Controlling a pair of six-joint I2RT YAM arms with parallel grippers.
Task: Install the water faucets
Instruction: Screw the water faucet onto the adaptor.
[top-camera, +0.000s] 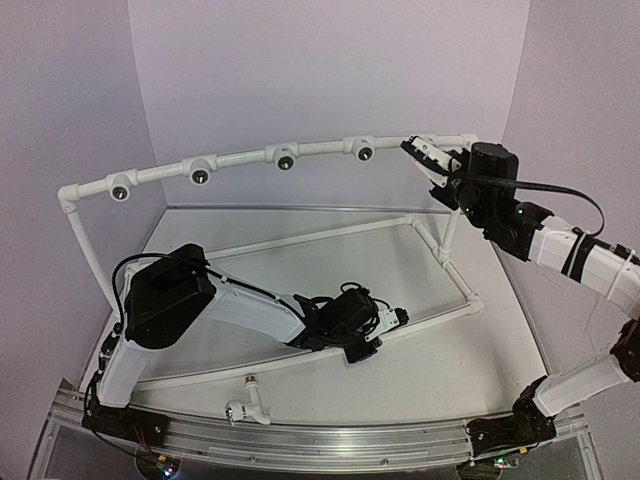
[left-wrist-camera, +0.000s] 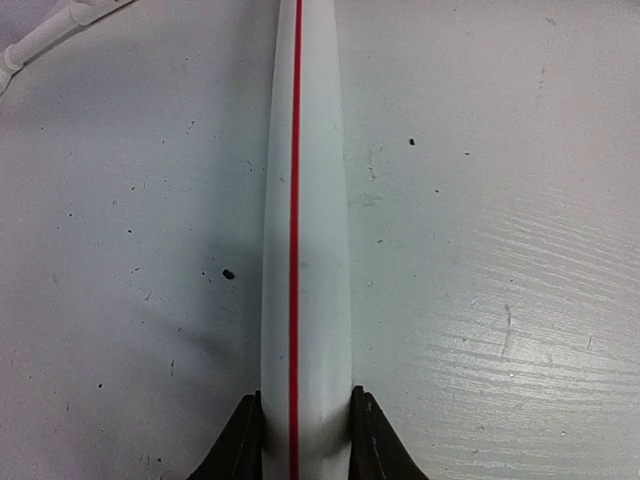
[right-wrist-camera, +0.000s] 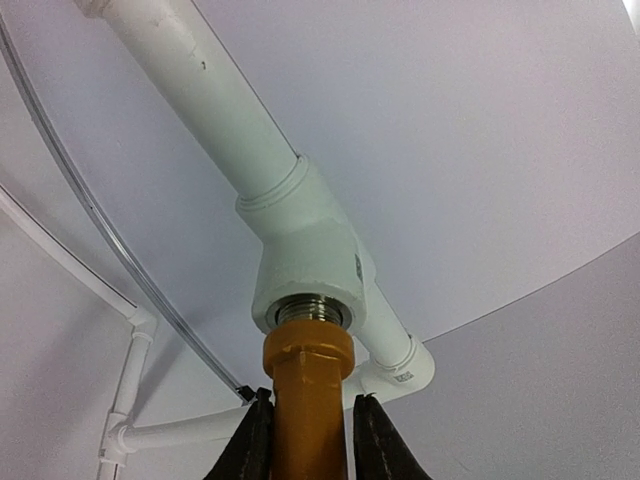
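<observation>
Pale lilac walls (top-camera: 330, 70) close in a white table (top-camera: 430, 370) that carries a white pipe frame (top-camera: 90, 250). At the right end of the frame's raised top rail (right-wrist-camera: 200, 90), the yellow-orange faucet (right-wrist-camera: 308, 365) stands with its silver threaded end in the mouth of a white tee fitting (right-wrist-camera: 310, 265). A few threads show between the orange collar and the fitting's rim. The right gripper (right-wrist-camera: 310, 400) pinches this faucet, one dark finger pressed to each side of the orange body just below the collar. Along the same rail to the left, four round dark sockets (top-camera: 286, 158) face outward. The white faucet (top-camera: 248, 405) lies alone on the table near the front edge, between the two arm bases and well apart from both grippers. Behind it, the left gripper (left-wrist-camera: 305, 400) is down at table level, clamped around the low pipe (left-wrist-camera: 300, 200) of the frame, a white tube with a thin red line along it, its fingers touching both sides.
</observation>
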